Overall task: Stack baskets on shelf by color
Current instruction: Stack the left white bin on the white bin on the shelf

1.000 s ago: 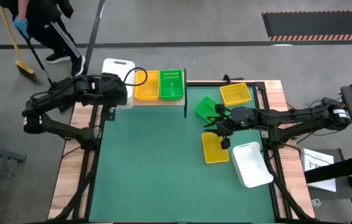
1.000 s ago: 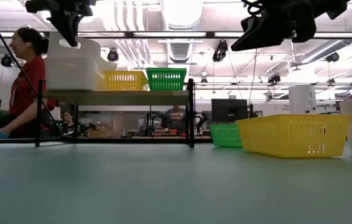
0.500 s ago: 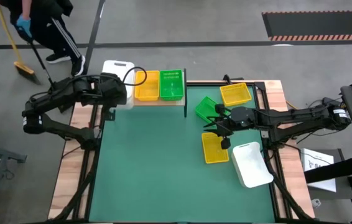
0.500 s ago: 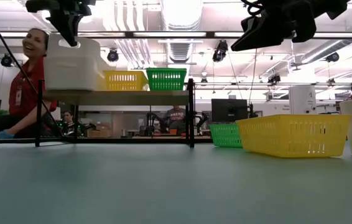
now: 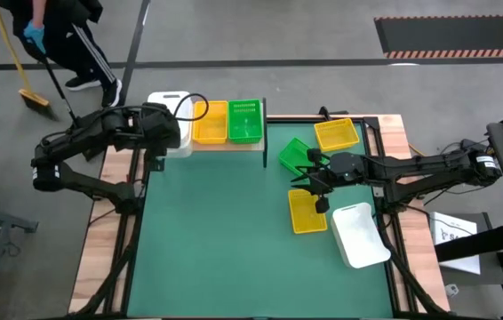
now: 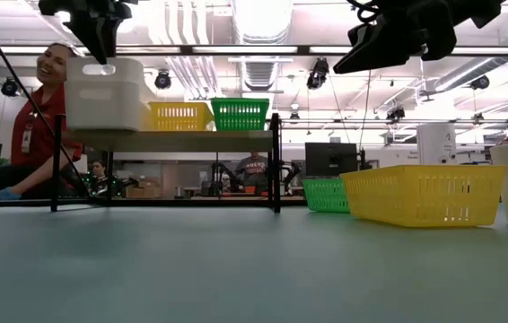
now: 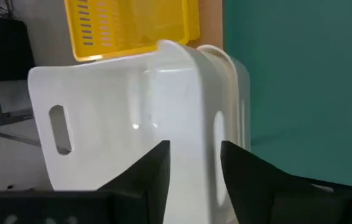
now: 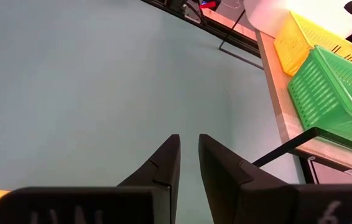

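Left tool [image 7: 193, 168] parted, arm reaching outward – right tool [image 8: 188, 163] narrowly gapped, arm stretched inward

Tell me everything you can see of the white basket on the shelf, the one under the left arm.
The white basket on the shelf looks like smooth, glossy plastic with rounded corners, solid walls and an oval handle slot. It stands upright on the left end of the wooden shelf, beside a yellow basket. In the left wrist view a second white rim shows outside its wall, as it sits nested in another. The left tool is at its rim, fingers either side of one wall.
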You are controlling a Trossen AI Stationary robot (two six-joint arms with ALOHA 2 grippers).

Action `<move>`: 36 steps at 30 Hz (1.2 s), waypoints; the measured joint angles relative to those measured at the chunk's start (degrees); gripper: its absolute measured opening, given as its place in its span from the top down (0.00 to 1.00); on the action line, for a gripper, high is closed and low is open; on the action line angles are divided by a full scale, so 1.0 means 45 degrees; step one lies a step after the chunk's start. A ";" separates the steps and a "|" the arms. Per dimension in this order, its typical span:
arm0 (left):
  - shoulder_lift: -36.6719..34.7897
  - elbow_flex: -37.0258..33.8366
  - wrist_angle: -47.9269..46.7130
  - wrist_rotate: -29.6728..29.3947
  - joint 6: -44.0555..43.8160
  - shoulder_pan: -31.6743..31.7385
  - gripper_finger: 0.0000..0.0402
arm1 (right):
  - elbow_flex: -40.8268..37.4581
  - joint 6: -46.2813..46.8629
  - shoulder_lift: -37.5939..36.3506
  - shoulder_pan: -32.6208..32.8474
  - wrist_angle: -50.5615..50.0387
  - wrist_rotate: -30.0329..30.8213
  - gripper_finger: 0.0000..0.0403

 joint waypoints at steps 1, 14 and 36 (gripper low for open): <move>0.0001 0.0054 -0.0007 -0.0008 0.0003 0.0000 0.68 | 0.0000 0.0000 0.0001 0.0000 0.0000 -0.0005 0.87; -0.0037 0.1206 0.1091 -0.0249 0.0197 -0.0005 0.68 | 0.0000 0.0000 0.0001 -0.0004 0.0005 -0.0005 0.87; -0.0906 -0.1361 0.4929 0.0179 -0.0967 -0.0366 0.97 | -0.0086 0.0196 -0.0004 0.0000 0.0009 -0.0010 0.87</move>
